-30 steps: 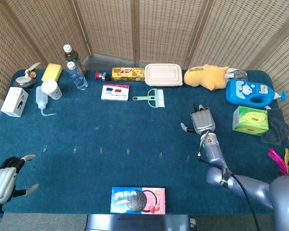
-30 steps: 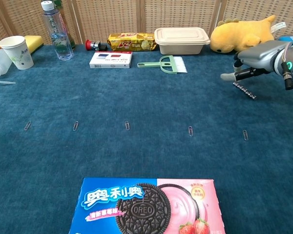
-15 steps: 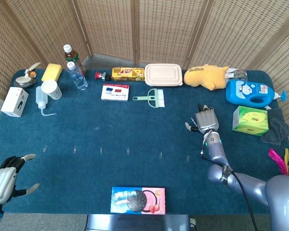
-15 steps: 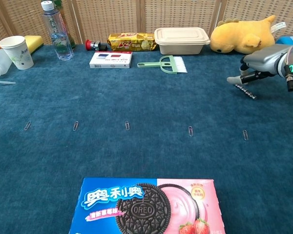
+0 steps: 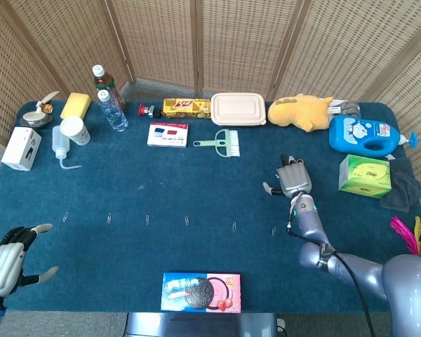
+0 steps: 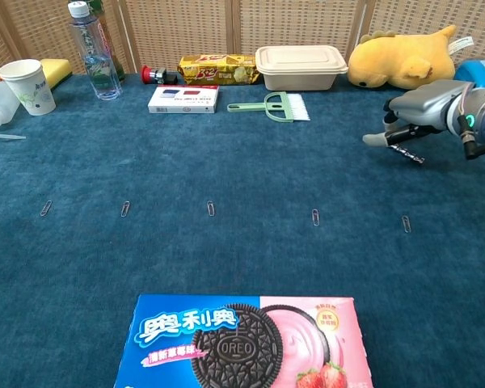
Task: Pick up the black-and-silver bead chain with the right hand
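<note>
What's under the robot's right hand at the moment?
The black-and-silver bead chain shows beneath the right hand, one end trailing toward the blue table cloth. The fingers cover its upper end, so any grip is hidden.

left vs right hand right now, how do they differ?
The right hand is out over mid-table, palm down right above the bead chain; the left hand hangs at the near table edge, not far from the leftmost paper clip. The right hand's fingers curl downward; the left hand's are spread. Neither clearly holds anything.

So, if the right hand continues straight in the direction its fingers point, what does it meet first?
Likely the yellow plush: the right hand points toward the far edge, toward the plush. Depth is uncertain.
</note>
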Available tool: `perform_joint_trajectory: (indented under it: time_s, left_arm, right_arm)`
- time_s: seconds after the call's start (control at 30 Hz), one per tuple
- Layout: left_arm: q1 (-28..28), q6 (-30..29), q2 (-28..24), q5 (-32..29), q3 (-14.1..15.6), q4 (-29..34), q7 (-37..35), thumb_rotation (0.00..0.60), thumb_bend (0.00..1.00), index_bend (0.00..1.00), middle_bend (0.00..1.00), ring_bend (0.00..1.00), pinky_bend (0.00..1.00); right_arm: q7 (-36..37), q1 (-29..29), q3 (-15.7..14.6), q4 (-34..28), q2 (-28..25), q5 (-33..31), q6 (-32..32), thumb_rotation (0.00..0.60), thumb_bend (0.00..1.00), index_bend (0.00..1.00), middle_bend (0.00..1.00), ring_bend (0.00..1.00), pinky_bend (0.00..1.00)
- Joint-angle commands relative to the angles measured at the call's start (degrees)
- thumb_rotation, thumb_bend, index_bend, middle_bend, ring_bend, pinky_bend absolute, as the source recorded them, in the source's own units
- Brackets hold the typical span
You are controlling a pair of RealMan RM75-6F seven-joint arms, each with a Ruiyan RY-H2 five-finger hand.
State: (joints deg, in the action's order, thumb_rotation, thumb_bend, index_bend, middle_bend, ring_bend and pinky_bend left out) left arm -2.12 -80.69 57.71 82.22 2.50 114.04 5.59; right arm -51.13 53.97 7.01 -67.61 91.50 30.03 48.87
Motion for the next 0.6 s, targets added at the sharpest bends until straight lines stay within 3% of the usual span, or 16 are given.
perform_joint_trajectory:
  time_s: [0.03, 0.6]
  left_arm:
    - [0.04, -0.1, 0.06, 0.06, -0.03, -0.15, -0.12, 0.587, 0.26, 0.2, 0.25, 0.2, 0.11]
    - [0.18, -0.09, 0.53, 0.34, 0.02, -1.24, -1.27, 0.586, 0.26, 0.2, 0.25, 0.2, 0.11]
  right_arm:
    - [-0.14, 0.14, -0.07, -1.03, -0.22, 0.06, 0.51, 0.012, 0.38, 0.36, 0.07, 0.11, 0.26]
    - [-1.79, 0.29, -1.09, -8.52, -2.22, -1.56, 3.57, 0.012, 0.38, 0.36, 0.07, 0.11, 0.28]
